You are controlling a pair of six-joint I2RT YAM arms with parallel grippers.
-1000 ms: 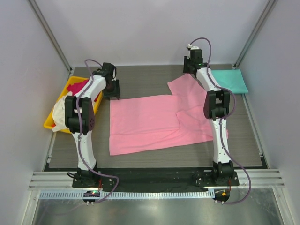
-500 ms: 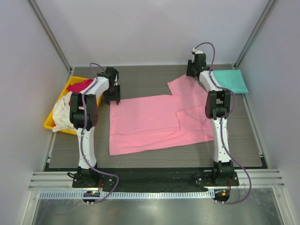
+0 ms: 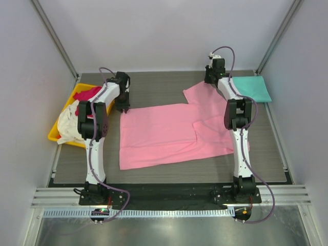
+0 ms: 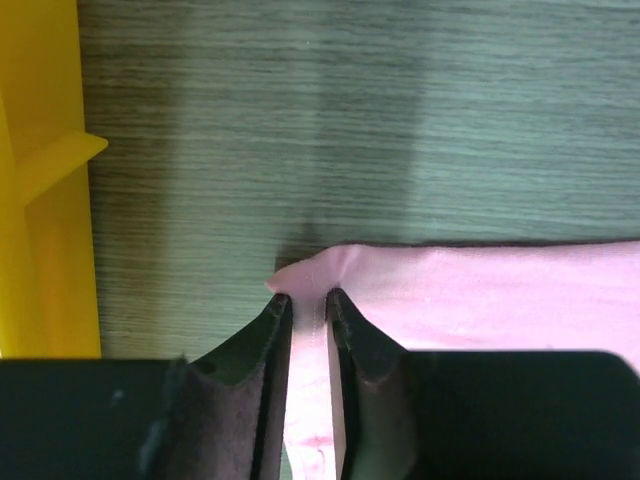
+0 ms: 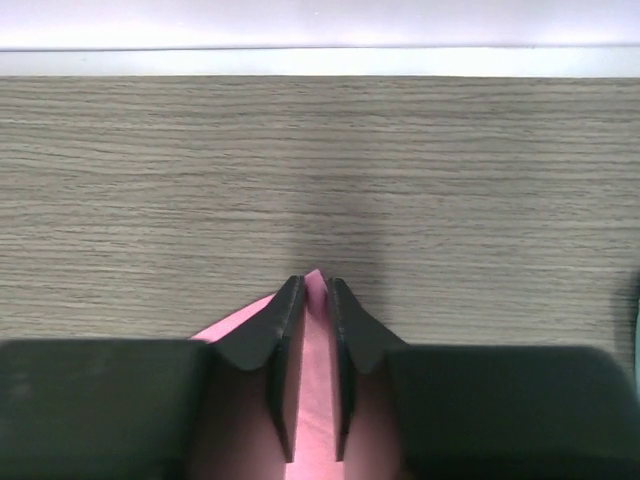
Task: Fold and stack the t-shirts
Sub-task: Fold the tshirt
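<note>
The pink t-shirt (image 3: 159, 133) lies spread flat on the table, partly folded, with one sleeve reaching toward the back right. My left gripper (image 3: 124, 106) is down at its back left corner, and in the left wrist view the gripper (image 4: 309, 298) pinches the pink t-shirt (image 4: 480, 300) by a raised fold. My right gripper (image 3: 210, 82) sits at the tip of the far sleeve. In the right wrist view that gripper (image 5: 315, 285) is shut on the pointed tip of the pink t-shirt (image 5: 232, 322). A folded teal t-shirt (image 3: 252, 88) lies at the back right.
A yellow bin (image 3: 56, 134) stands at the left edge, holding a crimson t-shirt (image 3: 86, 95) and a cream t-shirt (image 3: 66, 123). The wall of the yellow bin (image 4: 40, 200) is close to the left gripper. The enclosure's back wall rises just beyond the right gripper.
Both grippers came down onto the pink t-shirt's back corners and narrowed their jaws onto the cloth. The left gripper hardly moved sideways, coming down beside the bin.
</note>
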